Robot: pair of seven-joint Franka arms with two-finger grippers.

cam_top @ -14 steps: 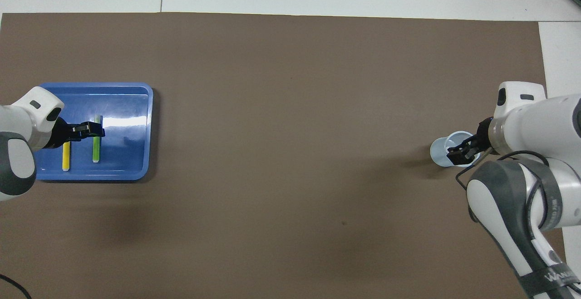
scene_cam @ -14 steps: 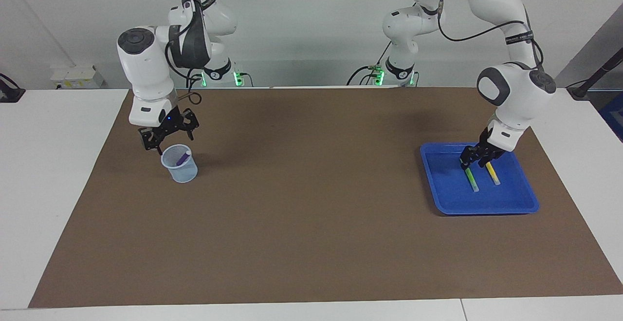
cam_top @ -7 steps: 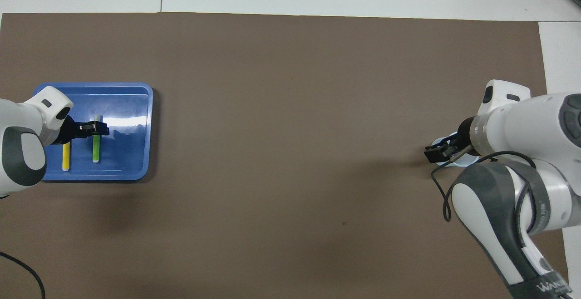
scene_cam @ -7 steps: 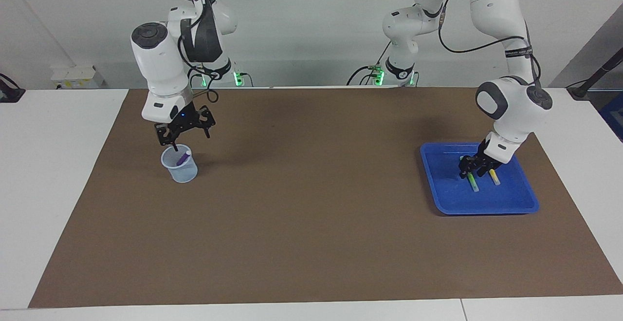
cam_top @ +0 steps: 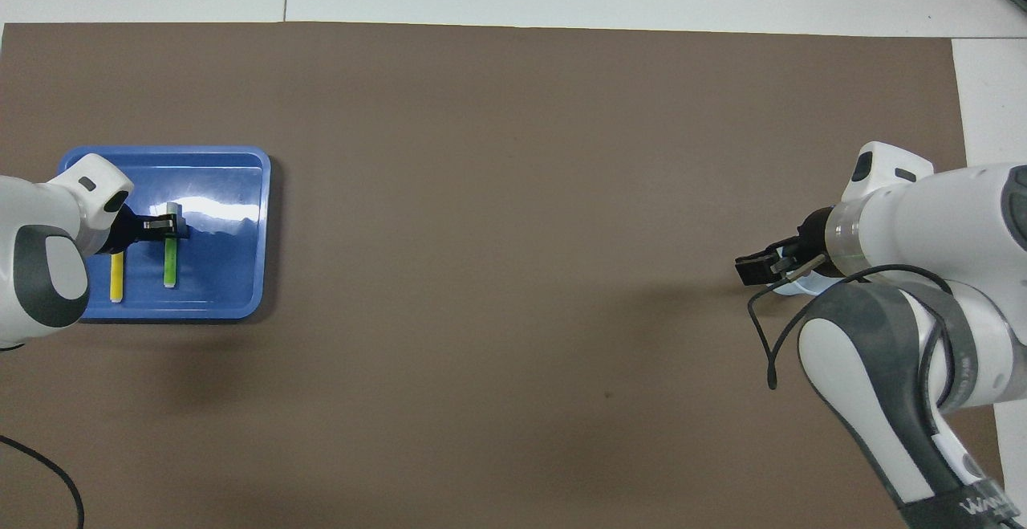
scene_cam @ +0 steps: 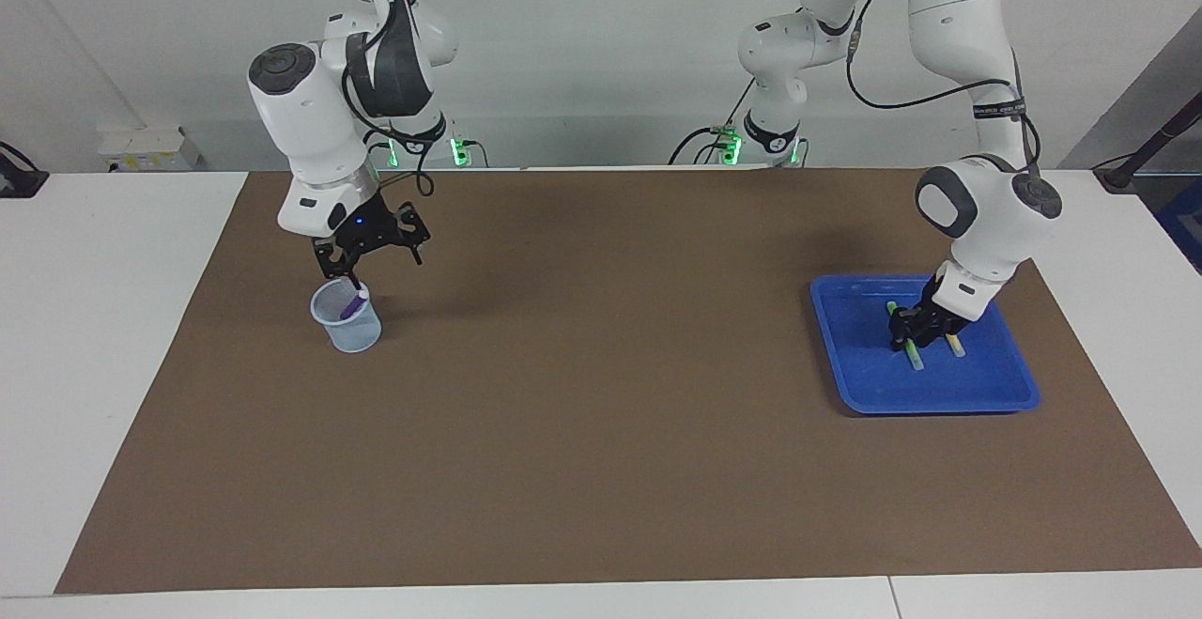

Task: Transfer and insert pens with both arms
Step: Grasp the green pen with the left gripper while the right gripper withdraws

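Starting at the left of the facing view, we see the right gripper (scene_cam: 368, 255) hanging in the upper left of the frame, just above the rim of a pale blue translucent cup (scene_cam: 346, 317). Its fingers are spread and hold nothing. The purple pen (scene_cam: 353, 303) stands tilted inside the cup, its whitish end leaning against the rim on the side under the gripper. The cup sits on the brown mat (scene_cam: 601, 431) that covers most of the white counter (scene_cam: 103, 337).

The middle of the frame is bare mat.

Toward the right of the frame lies a blue tray (scene_cam: 939, 398), with the left gripper (scene_cam: 916, 335) lowered into it. The gripper is down over the bright green pen (scene_cam: 909, 348), its fingers on either side of the pen's barrel. They are closing on it, but are only partly drawn in around it. The pen appears to lie on the tray floor. The yellow pen (scene_cam: 955, 345) lies just beside it in the tray, roughly parallel, toward the left arm's end of the counter.

In the overhead view the same tray (cam_top: 241, 304) sits at the middle left, with the green pen (cam_top: 170, 264) and the yellow pen (cam_top: 116, 276) side by side.
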